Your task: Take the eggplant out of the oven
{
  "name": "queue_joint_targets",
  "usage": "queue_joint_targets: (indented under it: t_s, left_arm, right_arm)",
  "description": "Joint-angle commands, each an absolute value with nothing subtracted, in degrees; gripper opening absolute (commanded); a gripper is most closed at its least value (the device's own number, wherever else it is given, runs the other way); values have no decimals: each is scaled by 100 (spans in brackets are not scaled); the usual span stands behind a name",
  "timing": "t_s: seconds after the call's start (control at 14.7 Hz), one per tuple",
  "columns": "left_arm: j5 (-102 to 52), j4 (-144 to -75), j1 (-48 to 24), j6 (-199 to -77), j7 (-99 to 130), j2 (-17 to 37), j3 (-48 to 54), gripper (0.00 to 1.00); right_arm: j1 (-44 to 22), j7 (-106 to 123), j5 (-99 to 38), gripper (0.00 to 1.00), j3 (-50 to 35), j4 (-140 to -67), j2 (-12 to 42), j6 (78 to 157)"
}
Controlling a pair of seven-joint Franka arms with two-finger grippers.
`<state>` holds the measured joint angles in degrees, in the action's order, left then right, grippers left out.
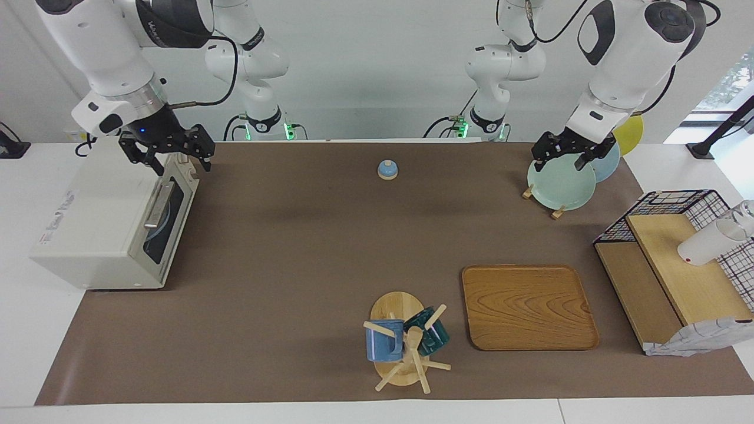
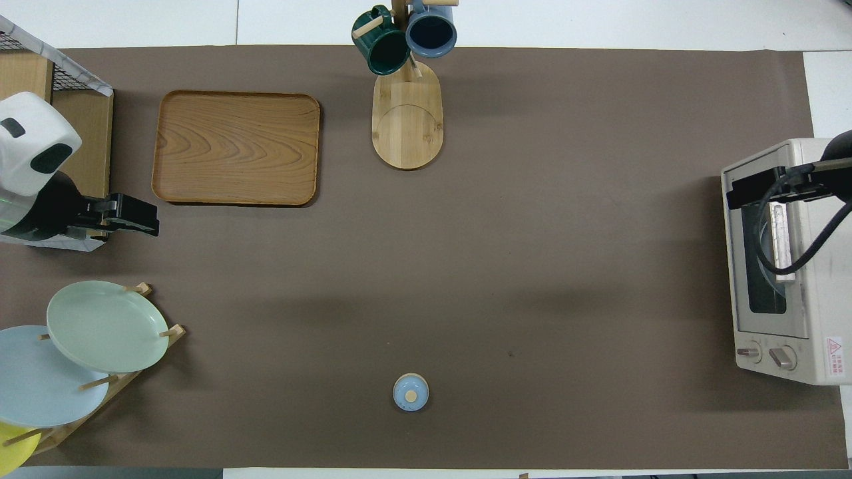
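Observation:
The cream-white oven stands at the right arm's end of the table, its dark glass door shut; it also shows in the overhead view. A pale round shape shows through the glass. The eggplant is hidden. My right gripper is open and empty, in the air just above the oven's top front corner nearest the robots, close to the silver handle; it also shows in the overhead view. My left gripper is open and empty, waiting over the plate rack.
A plate rack with a green plate stands near the left arm. A wooden tray, a mug tree, a wire basket with wooden shelves and a small blue lid are also on the brown mat.

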<state>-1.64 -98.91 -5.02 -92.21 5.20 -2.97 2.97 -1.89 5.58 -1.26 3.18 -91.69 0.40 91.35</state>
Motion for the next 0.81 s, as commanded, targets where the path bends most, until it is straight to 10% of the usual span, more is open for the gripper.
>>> queue_joint_targets:
  t_s: [0.0,0.07,0.14,0.27,0.75]
  left_arm:
    - [-228,-9923,-527,-9114,562,-404,246,100]
    - [-229,-9932,-527,-9132,562,-404,246,100]
    - [-229,-9932,-527,-9158,562,-404,246,100]
    - [-229,-9949,-536,-9167,562,-404,246,100]
    - [-228,-9940,-545,-9255,510,-396,255,100]
  right_arm:
    - [-123,527,-202,100,308,-9272,-53,9115]
    - [-97,519,-211,84,325,-9551,-183,9201]
    - [-18,527,-211,38,360,-9754,-280,9280]
    - [140,571,-202,4,360,-9957,-360,9369]
    - [299,881,68,0,387,-10659,-562,9965]
